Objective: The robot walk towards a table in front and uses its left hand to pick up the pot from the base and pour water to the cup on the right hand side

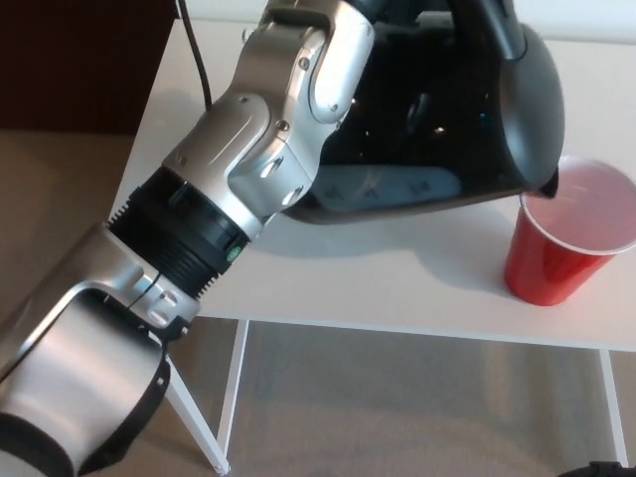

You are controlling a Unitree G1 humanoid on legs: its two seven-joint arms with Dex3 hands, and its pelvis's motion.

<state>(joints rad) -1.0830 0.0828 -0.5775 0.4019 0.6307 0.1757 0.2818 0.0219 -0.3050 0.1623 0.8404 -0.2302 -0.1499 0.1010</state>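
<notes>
Okay, black plastic kettle pot (437,129) tipped, spout over red plastic cup (566,238); tilt slowly. Left hand's grip hidden, couldn't tell.

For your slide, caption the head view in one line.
Silver left arm tips the glossy black kettle, spout over the red plastic cup on the white table.

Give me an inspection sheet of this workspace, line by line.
Surface: white table, bare in front.
Job's things: black pot lifted and tipped on its side, spout at the rim of the red cup; cup upright near the table's front edge; no stream visible.
Clutter: nothing seen.
Hands: left arm reaches to the pot; neither hand shows.
Cables: black cable behind the arm.
Surroundings: beige floor, dark furniture.
</notes>
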